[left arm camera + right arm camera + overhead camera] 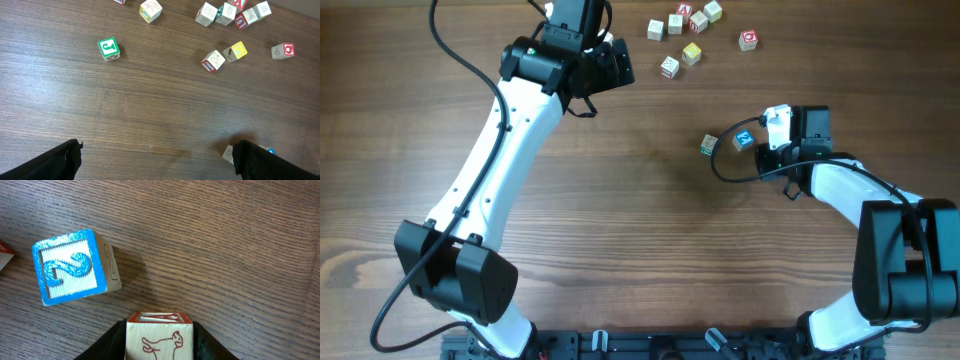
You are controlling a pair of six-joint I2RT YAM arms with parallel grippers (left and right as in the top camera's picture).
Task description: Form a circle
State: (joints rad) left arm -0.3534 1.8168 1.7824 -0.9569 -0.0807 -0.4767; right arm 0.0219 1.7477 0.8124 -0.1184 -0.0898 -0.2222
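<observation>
No ring of cubes shows. Three small wooden cubes lie in a short bent row at the right. A pale cube (709, 146) is at its left end and a blue-faced cube (745, 139) (70, 273) is in the middle. The third, a red-topped cube (778, 115) (159, 332) with a red animal drawing, sits between the jaws of my right gripper (776, 122) (159, 342), which are opening. My left gripper (610, 65) (157, 160) hovers wide open over bare wood at the back, holding nothing.
Several loose cubes lie scattered at the back right, among them a yellow one (691, 53) (235, 51) and a red-faced one (748, 40) (283, 50). A green cube (108, 49) lies apart to the left in the left wrist view. A black cable (725, 160) loops beside the right gripper.
</observation>
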